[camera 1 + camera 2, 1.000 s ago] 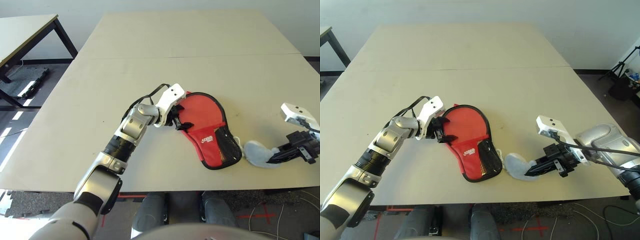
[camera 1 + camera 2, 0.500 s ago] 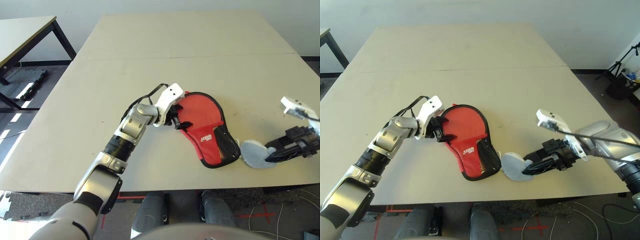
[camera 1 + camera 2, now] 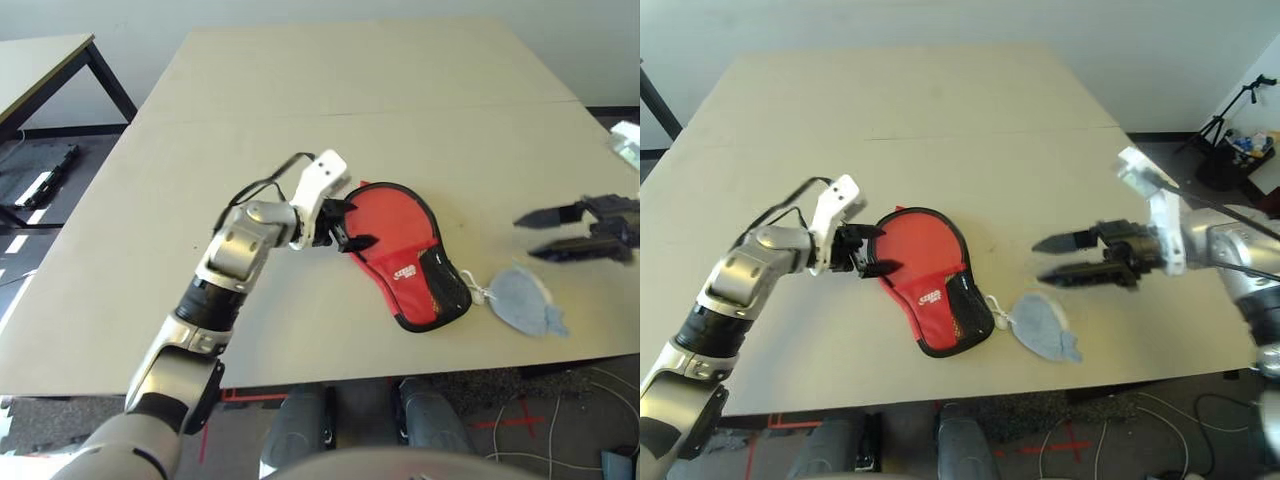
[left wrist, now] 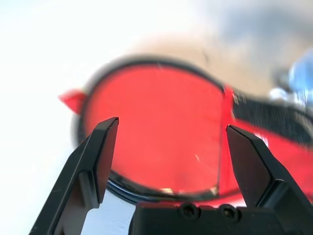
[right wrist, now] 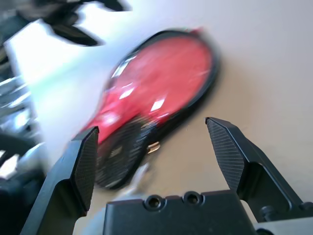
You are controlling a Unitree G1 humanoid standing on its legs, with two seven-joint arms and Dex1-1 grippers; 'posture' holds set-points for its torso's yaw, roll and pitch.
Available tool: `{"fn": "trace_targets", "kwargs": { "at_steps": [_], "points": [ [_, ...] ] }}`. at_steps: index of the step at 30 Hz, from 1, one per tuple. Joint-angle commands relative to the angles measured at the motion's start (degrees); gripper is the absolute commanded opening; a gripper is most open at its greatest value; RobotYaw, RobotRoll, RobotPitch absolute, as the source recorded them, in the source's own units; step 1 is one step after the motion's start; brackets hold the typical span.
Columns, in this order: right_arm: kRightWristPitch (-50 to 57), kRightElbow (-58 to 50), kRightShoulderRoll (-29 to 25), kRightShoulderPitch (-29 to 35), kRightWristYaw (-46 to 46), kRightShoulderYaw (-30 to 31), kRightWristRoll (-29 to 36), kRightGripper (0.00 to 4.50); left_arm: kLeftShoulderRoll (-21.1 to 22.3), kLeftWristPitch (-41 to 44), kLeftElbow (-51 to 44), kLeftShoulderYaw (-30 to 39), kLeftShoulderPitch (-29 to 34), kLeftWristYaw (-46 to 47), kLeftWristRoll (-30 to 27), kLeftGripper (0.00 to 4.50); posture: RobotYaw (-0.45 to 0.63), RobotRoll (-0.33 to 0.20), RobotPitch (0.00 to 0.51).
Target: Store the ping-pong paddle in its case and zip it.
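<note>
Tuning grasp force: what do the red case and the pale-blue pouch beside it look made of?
The case: looks like woven fabric, matte red with a white logo, black edging round the rim and a black mesh patch at the narrow end; it lies flat and soft. The pouch: seemingly soft matte cloth, limp and slightly rumpled, with a pale cord at one end.

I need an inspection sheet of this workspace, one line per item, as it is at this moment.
Surface: pale table, seam across the far part.
Job's things: red case flat near the front edge; paddle: nothing seen.
Clutter: pale-blue pouch beside the case's mesh end.
Grippers: left gripper open at the case's round end; right gripper open, above the table, holding nothing.
Cables: black cable on the left wrist.
Surroundings: second table, tripod.
</note>
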Motion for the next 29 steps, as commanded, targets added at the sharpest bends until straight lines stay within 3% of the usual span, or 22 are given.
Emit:
{"fn": "trace_targets", "kwargs": {
  "at_steps": [1, 8, 20, 29],
  "points": [
    [-9.9, 10.9, 5.5, -3.6, -15.0, -8.3, -5.4, 4.49, -0.9, -1.5, 1.2, 9.5, 1.1, 7.5, -2.8, 4.5, -0.04, 0.0, 0.084],
    [-23.6, 22.2, 11.1, -5.1, -30.1, -18.3, -10.9, 4.49, -1.2, -10.8, 7.4, 22.9, 5.1, 21.0, -3.1, 4.5, -0.01, 0.0, 0.088],
    [-34.5, 32.1, 14.7, -6.0, -47.9, -27.7, -15.6, 4.49, -2.6, -33.1, 18.3, 29.1, 10.9, 35.3, -1.5, 4.5, 0.0, 0.0, 0.084],
    [-35.0, 34.5, 15.1, -5.1, -52.1, -29.9, -17.8, 4.49, -1.9, -40.2, 24.3, 28.8, 12.6, 37.8, -1.7, 4.5, -0.01, 0.0, 0.078]
  ]
}}
